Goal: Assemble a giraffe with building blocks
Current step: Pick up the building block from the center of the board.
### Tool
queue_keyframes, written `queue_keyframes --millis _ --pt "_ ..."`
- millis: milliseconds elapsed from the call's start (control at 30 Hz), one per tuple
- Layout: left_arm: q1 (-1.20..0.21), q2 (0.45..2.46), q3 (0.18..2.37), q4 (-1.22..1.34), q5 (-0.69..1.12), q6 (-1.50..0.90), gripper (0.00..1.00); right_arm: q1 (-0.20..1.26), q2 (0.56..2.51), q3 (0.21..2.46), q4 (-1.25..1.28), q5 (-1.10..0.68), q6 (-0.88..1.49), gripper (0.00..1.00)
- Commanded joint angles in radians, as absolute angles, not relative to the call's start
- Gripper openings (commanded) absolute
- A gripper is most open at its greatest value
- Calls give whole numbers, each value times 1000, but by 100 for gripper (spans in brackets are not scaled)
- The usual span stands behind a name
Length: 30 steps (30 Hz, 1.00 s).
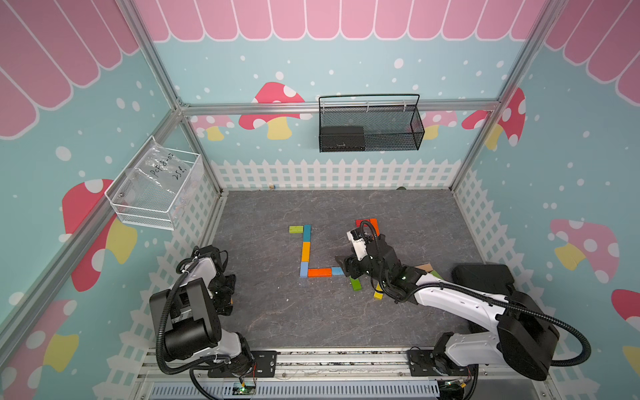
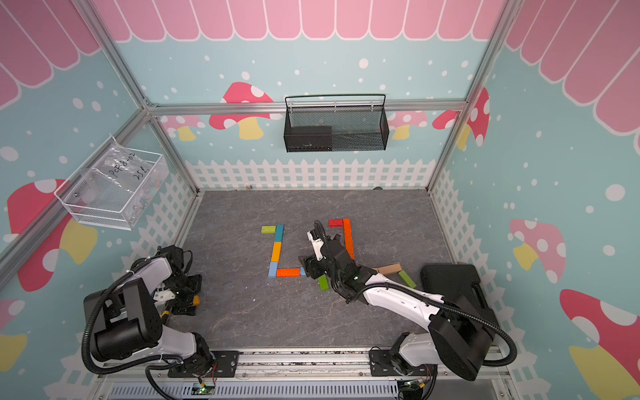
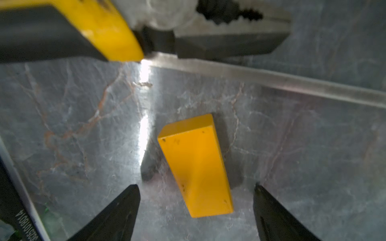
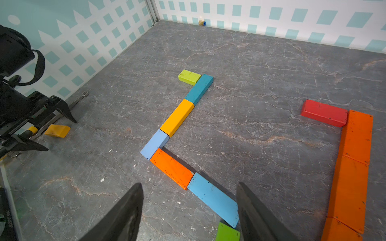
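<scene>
the left gripper [image 3: 196, 185] hangs low with its jaws spread wide and nothing gripped. a yellow block [image 3: 196, 167] lies flat on the grey table [image 3: 62, 125] between the black fingers [image 3: 117, 212], skewed to them and touching neither. taking the orange bar [image 4: 171, 168] of the half-built giraffe as the mark, this block sits well apart from it, out past its corner end. the right gripper [image 4: 190, 184] hovers over that bar's other end, jaws parted and empty. the sky blue bar [image 4: 213, 198] that butts onto the orange one lies well below them; its far end touches neither finger. from the orange bar's corner a pale blue block [image 4: 154, 144], an amber block [image 4: 177, 117] and a teal block [image 4: 199, 88] run on as the neck, with a lime block [image 4: 189, 76] beside the tip. the yellow block looks like painted wood: probably light, stiff and not fragile, the gloss a bit slippery. i would take it across its two long sides at mid-length, jaws squared to it first, so it cannot pivot.
</scene>
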<state>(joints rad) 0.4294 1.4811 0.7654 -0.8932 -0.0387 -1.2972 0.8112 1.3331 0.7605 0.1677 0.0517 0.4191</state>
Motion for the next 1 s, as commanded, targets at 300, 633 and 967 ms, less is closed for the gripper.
queue_keyframes --millis 300,633,967 --pt "447 1547 740 -808 -87 -1285 61 808 1354 792 156 47 411 70" --pt "448 1433 707 -813 -116 -1238 29 808 1367 797 159 48 419 70" --pt "288 1218 818 -923 -116 -1024 15 808 1343 809 155 91 413 70"
